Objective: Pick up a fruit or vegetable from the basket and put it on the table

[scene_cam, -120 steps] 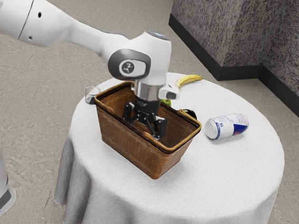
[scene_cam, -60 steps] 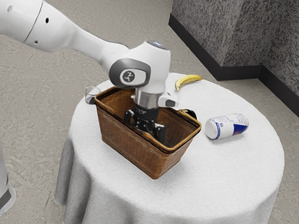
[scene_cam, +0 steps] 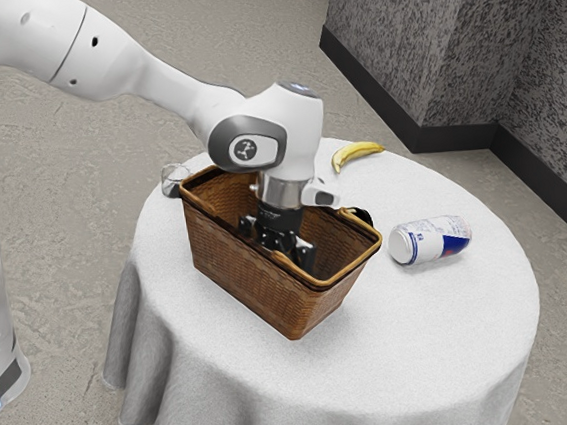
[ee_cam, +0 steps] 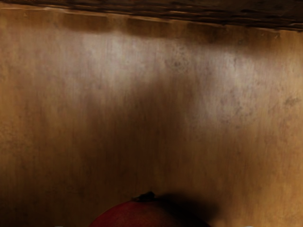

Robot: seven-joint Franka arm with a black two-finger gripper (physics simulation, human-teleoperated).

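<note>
One gripper point(scene_cam: 283, 237) reaches down into one brown wicker basket point(scene_cam: 239, 271), its lower end hidden behind the basket's near wall. Whether it is open, closed or gripping something, I cannot tell.

The task's thing, one round red fruit point(ee_cam: 139, 217), is inside the basket, just under the hand. In the wrist view part of its curved skin and one dark stem point(ee_cam: 147, 196) are visible, with a dark shadow beside it on the brown bottom of the basket.

The basket stands upright on one round table point(scene_cam: 415, 330) with a white cloth over it. Outside the basket, the table holds one yellow banana point(scene_cam: 358, 151), beyond the basket and well apart from it. One can point(scene_cam: 432, 239) lies on its side, near the end of the basket toward the exterior view's right. One clear glass point(scene_cam: 174, 177) is just beside the opposite end. One dark thing point(scene_cam: 364, 215) lies behind the basket's far rim, partly hidden, so I cannot tell what it is.

The can is white with blue and red areas; it carries small blue lettering, too small to read. One dark emblem point(scene_cam: 245, 150) is on the white arm, and I can make out no word in it.
</note>
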